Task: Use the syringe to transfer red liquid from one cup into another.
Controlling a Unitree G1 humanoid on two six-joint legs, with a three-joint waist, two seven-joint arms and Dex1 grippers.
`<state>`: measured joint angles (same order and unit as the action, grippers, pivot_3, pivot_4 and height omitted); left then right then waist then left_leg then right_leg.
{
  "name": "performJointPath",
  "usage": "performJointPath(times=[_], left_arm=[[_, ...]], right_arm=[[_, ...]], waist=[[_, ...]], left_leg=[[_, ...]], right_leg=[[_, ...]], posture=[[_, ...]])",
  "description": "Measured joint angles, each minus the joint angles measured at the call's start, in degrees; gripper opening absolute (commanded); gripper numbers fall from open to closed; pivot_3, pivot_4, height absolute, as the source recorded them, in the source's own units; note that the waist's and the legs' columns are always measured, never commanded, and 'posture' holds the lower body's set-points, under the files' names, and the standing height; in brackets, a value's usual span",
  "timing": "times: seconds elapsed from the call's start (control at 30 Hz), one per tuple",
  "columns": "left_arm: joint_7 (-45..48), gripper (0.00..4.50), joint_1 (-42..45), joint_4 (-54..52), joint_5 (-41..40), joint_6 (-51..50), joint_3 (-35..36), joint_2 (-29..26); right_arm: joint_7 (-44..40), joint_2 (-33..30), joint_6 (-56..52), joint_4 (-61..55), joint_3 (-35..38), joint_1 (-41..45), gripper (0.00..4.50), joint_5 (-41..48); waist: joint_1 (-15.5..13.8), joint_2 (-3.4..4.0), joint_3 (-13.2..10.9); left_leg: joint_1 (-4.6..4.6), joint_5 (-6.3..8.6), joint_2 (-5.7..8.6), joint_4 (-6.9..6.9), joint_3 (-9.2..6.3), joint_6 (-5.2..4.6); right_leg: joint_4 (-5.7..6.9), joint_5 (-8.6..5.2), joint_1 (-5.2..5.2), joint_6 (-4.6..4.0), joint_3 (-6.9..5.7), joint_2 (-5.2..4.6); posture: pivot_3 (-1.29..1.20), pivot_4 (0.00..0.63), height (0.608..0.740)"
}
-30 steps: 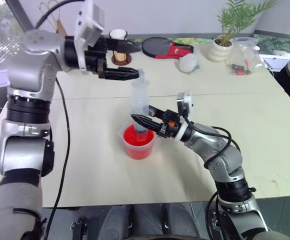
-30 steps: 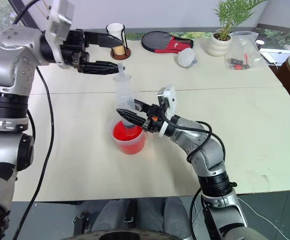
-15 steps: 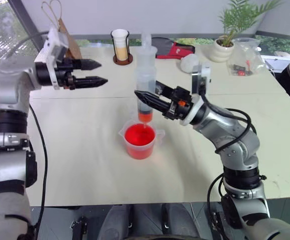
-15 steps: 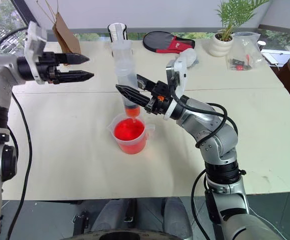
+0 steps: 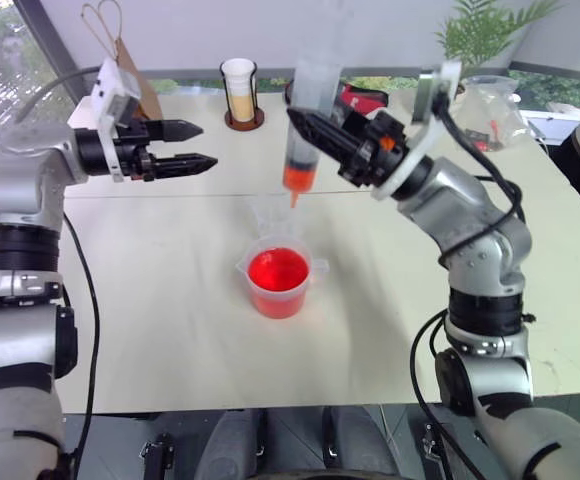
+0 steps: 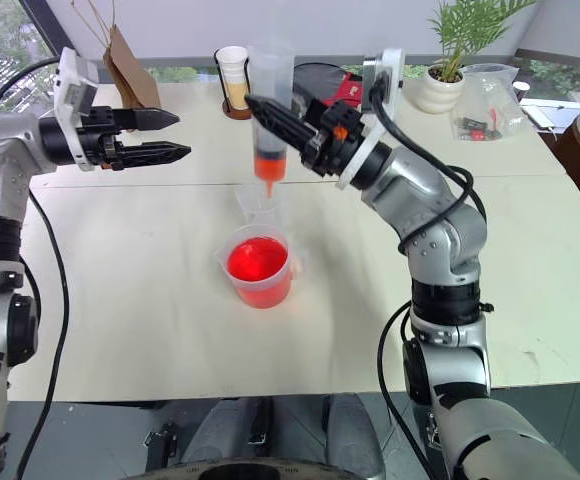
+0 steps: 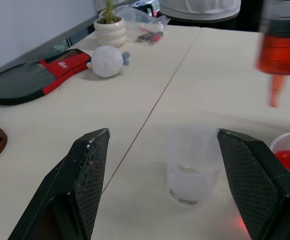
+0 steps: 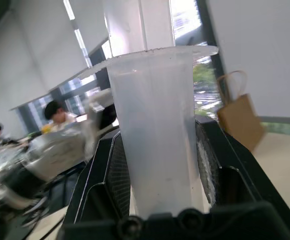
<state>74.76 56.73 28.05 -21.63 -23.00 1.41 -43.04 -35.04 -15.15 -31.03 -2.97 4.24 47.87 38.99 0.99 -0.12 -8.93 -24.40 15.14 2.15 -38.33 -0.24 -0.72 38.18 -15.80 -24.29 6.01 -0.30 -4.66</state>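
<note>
My right gripper (image 5: 305,125) is shut on the syringe (image 5: 302,140) and holds it upright, high above the table. The lower part of the barrel holds red liquid (image 5: 298,177), and the orange tip points down. The tip hangs well above the rims of the two cups, near the small clear cup (image 5: 267,215). The wide beaker cup (image 5: 278,282) with red liquid stands just in front of the small cup. From the right wrist, the barrel (image 8: 157,130) sits between both fingers (image 8: 110,185). My left gripper (image 5: 195,146) stands open and empty off to the left, facing the small cup (image 7: 191,165).
At the table's far edge stand a white-and-tan cup (image 5: 240,88) on a dark base, a black-and-red case (image 5: 358,99), a white ball (image 7: 106,61), a potted plant (image 5: 442,95), a clear bag (image 5: 490,110) and a brown paper bag (image 5: 135,80).
My right gripper lifted the syringe out of the beaker cup, up and back toward the small cup. My left gripper drew away from the plunger to the left, then held still.
</note>
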Motion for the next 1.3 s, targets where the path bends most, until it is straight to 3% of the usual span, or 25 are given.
performJointPath(times=[0.2,0.37,0.77,1.13,1.2,1.3], left_arm=[[-1.6,3.50,0.4,0.7,0.0,2.1,0.0,1.2],[-2.7,3.50,3.6,3.6,0.7,5.2,0.1,1.5],[-1.1,3.50,27.9,28.6,5.0,24.1,0.6,10.8],[2.6,3.50,31.8,37.2,9.3,30.1,0.5,12.4],[2.6,2.99,31.8,37.4,10.0,31.3,0.5,12.7],[2.3,1.68,31.8,38.5,11.2,32.7,0.5,13.8]], right_arm=[[-6.1,3.2,13.7,21.0,-2.3,6.8,1.48,-8.9],[-9.5,5.3,18.8,29.3,-2.6,8.2,1.48,-11.8],[-12.0,8.1,19.2,29.9,-4.1,8.0,1.48,-13.2],[-12.7,8.6,19.3,29.6,-4.5,6.6,1.48,-14.3],[-12.7,8.7,19.3,29.6,-4.5,6.4,1.48,-14.6],[-13.0,9.0,19.4,29.5,-5.0,6.4,1.48,-15.2]], waist=[[0.4,0.00,0.0],[0.3,0.00,0.0],[0.3,0.00,0.0],[1.7,0.00,0.0],[1.6,0.00,0.0],[1.4,0.00,0.0]], left_leg=[[0.00,-0.15,-0.01,0.08,0.01,0.27],[-0.02,-0.18,-0.01,0.08,0.01,0.31],[-0.03,-0.18,0.01,0.09,0.05,0.31],[-0.02,-0.18,-0.02,0.14,0.05,0.31],[-0.03,-0.18,-0.01,0.13,0.05,0.31],[-0.03,-0.18,0.00,0.11,0.05,0.30]], right_leg=[[0.02,0.00,-0.05,0.00,0.00,0.01],[0.02,0.00,-0.05,0.00,0.00,0.00],[0.02,0.00,-0.04,0.01,-0.02,0.00],[0.03,0.00,-0.08,0.01,-0.02,0.02],[0.03,0.00,-0.08,0.01,-0.01,0.00],[0.03,0.00,-0.07,0.01,-0.02,-0.01]], posture=[[0.00,0.150,0.740],[0.00,0.150,0.740],[0.00,0.150,0.740],[0.00,0.150,0.740],[0.00,0.150,0.740],[0.00,0.150,0.740]])
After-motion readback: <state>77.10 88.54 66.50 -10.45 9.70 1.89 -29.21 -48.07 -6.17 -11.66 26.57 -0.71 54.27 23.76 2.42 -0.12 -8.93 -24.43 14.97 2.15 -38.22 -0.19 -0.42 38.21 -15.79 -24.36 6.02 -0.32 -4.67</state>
